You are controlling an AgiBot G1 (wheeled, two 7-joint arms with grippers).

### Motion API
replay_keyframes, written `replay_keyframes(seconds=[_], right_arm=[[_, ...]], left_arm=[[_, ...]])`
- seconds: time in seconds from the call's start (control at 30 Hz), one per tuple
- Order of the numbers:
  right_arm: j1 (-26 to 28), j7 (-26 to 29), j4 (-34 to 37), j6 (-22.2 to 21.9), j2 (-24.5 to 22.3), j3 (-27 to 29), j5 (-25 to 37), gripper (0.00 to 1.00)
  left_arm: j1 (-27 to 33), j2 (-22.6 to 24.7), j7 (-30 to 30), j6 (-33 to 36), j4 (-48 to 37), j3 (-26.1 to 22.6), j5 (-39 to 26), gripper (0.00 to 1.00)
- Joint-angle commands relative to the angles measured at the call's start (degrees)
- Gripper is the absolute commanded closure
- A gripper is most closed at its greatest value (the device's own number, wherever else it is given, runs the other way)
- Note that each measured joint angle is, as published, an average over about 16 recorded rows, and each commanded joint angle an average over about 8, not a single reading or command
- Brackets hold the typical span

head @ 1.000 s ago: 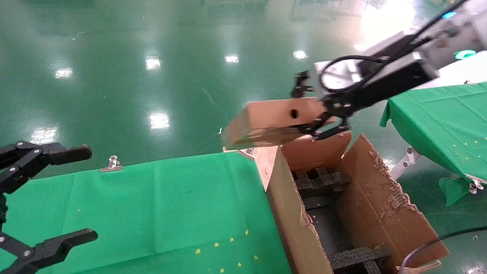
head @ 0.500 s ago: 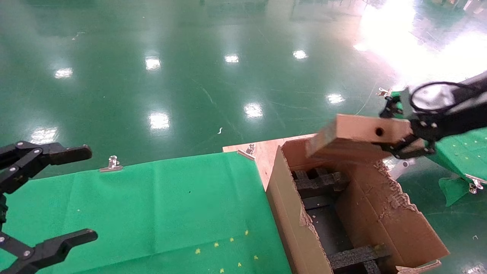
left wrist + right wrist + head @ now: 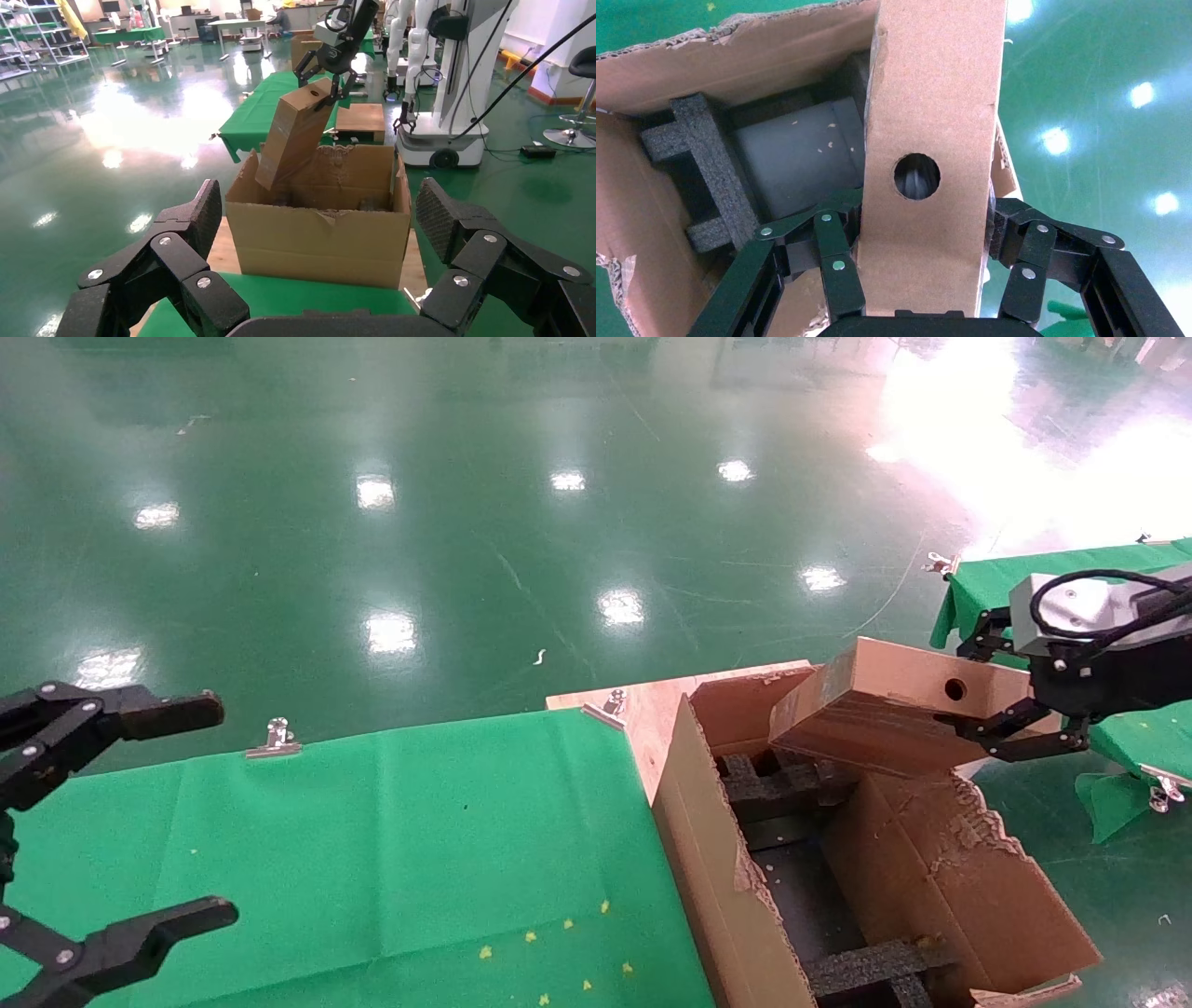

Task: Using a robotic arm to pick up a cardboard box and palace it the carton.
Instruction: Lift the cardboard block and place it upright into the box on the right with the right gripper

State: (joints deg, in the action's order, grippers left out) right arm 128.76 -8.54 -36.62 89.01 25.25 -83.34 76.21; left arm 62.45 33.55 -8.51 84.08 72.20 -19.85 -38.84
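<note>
The small brown cardboard box (image 3: 885, 714), with a round hole in its narrow side, hangs tilted over the far end of the carton (image 3: 717, 859). Its lower end dips just inside the carton's rim, above a black foam insert (image 3: 792, 780). My right gripper (image 3: 978, 696) is shut on the box's holed end. In the right wrist view the gripper (image 3: 923, 239) clamps the box (image 3: 930, 105) from both sides, with the carton (image 3: 736, 63) and its foam (image 3: 708, 175) below. My left gripper (image 3: 186, 817) hovers open and empty over the green table at the left.
The carton stands against the right end of a green-clothed table (image 3: 372, 840), on a wooden board (image 3: 652, 705). Its right flap (image 3: 959, 877) is ragged. A second green table (image 3: 1071, 570) lies to the right, behind my right arm. Binder clips (image 3: 277, 738) sit on the table edge.
My right gripper has carried the cardboard box to the right and downward, from above the table corner to the carton's far end. The left arm has not moved.
</note>
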Motion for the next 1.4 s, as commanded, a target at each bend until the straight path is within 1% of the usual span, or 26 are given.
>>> replay_keyframes(seconds=[0.03, 0.1, 0.2, 0.37, 0.57, 0.77, 0.87, 1.0, 1.27, 1.4], right_arm=[[0.1, -0.5, -0.2, 0.1, 0.3, 0.1, 0.2, 1.00], [-0.5, 1.1, 0.2, -0.1, 0.4, 0.1, -0.6, 1.00], [-2.0, 5.4, 1.1, -0.9, -0.1, 0.1, -2.3, 1.00], [-4.5, 14.9, 2.3, -3.5, -0.9, -0.3, -3.9, 1.00], [-5.7, 26.5, 2.4, -6.9, -1.5, -1.5, -2.1, 1.00], [-6.6, 39.6, 2.5, -8.7, -2.2, -2.0, -2.6, 1.00], [-7.1, 43.8, 2.2, -9.3, -2.6, -2.0, -3.2, 1.00], [-7.5, 46.5, 1.7, -10.0, -2.9, -2.2, -3.4, 1.00], [-7.8, 46.9, 1.7, -10.3, -2.8, -2.3, -3.4, 1.00], [-8.3, 48.5, 2.1, -10.8, -2.6, -2.7, -2.9, 1.00]], left_arm=[[0.0, 0.0, 0.0, 0.0, 0.0, 0.0, 0.0, 0.00], [0.0, 0.0, 0.0, 0.0, 0.0, 0.0, 0.0, 0.00], [0.0, 0.0, 0.0, 0.0, 0.0, 0.0, 0.0, 0.00], [0.0, 0.0, 0.0, 0.0, 0.0, 0.0, 0.0, 0.00], [0.0, 0.0, 0.0, 0.0, 0.0, 0.0, 0.0, 0.00], [0.0, 0.0, 0.0, 0.0, 0.0, 0.0, 0.0, 0.00], [0.0, 0.0, 0.0, 0.0, 0.0, 0.0, 0.0, 0.00], [0.0, 0.0, 0.0, 0.0, 0.0, 0.0, 0.0, 0.00], [0.0, 0.0, 0.0, 0.0, 0.0, 0.0, 0.0, 0.00], [0.0, 0.0, 0.0, 0.0, 0.0, 0.0, 0.0, 0.00]])
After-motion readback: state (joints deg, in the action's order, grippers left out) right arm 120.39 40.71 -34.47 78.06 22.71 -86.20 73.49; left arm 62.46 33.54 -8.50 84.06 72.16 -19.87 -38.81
